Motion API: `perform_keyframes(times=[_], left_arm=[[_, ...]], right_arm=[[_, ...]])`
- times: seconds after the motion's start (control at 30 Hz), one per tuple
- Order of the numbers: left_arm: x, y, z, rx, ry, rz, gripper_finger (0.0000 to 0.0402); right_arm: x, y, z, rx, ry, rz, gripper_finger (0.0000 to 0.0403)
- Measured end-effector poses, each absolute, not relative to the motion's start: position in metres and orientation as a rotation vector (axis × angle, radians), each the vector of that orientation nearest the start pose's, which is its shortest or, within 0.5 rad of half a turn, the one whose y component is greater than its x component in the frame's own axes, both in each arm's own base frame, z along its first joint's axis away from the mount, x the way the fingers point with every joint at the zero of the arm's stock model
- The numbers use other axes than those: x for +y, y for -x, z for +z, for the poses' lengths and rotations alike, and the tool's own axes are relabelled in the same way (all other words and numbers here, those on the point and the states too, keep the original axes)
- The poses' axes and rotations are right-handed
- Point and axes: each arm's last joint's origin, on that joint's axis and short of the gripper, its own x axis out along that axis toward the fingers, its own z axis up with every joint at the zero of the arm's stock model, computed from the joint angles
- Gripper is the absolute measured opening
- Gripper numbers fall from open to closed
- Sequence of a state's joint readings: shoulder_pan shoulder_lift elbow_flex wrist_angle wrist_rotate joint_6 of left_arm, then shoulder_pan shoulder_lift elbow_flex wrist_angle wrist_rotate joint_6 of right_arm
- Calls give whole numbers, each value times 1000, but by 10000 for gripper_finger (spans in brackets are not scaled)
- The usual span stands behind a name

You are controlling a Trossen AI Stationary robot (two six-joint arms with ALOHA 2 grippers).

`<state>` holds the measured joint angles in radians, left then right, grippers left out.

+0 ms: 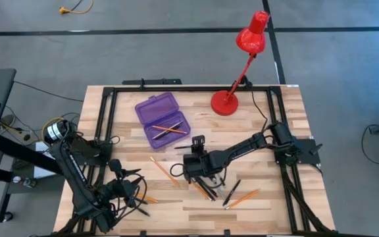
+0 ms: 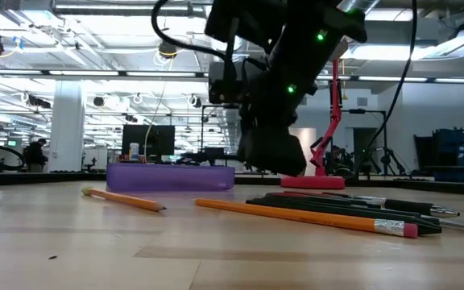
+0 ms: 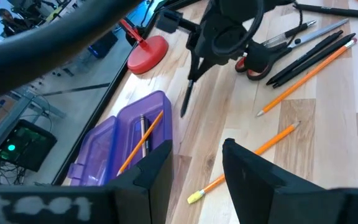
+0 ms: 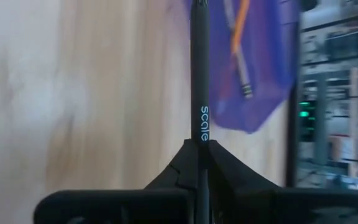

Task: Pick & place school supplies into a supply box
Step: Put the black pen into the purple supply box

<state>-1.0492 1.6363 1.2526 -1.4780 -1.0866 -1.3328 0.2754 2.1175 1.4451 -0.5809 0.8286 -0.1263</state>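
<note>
One black pen (image 4: 199, 93) is pinched between the closed fingers of my right claw (image 1: 196, 164), above the middle of the tabletop (image 1: 288, 131), its long axis pointing toward the open purple box (image 1: 166, 126). That box lies just beyond, already holding a pencil and a pen. My left claw (image 3: 194, 171) waits spread and empty, near the front left.

You see a pale, matt wooden desk (image 1: 268, 128), a translucent purple plastic supply box (image 1: 163, 119) and a glossy red lamp (image 1: 242, 66).
</note>
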Motion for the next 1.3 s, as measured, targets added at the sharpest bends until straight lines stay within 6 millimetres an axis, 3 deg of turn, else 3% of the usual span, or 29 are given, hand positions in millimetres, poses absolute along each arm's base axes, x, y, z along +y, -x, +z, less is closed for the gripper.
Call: perform_keyframes(times=[0.3, 0.43, 0.6, 0.9, 1.3], left_arm=[[-216, -153, 253, 611, -367, 517, 130], [-215, -153, 253, 613, -373, 518, 130], [-214, -153, 253, 623, -384, 522, 130], [-214, -152, 254, 624, -390, 523, 129], [-214, -152, 253, 633, -388, 523, 129]], right_arm=[[73, -432, 160, 967, 838, -439, 3], [60, -439, 165, 976, 803, -372, 2], [55, -434, 167, 1098, 673, -172, 1], [34, -421, 150, 1253, 458, 114, 3], [-6, -425, 149, 1243, 413, 51, 98]])
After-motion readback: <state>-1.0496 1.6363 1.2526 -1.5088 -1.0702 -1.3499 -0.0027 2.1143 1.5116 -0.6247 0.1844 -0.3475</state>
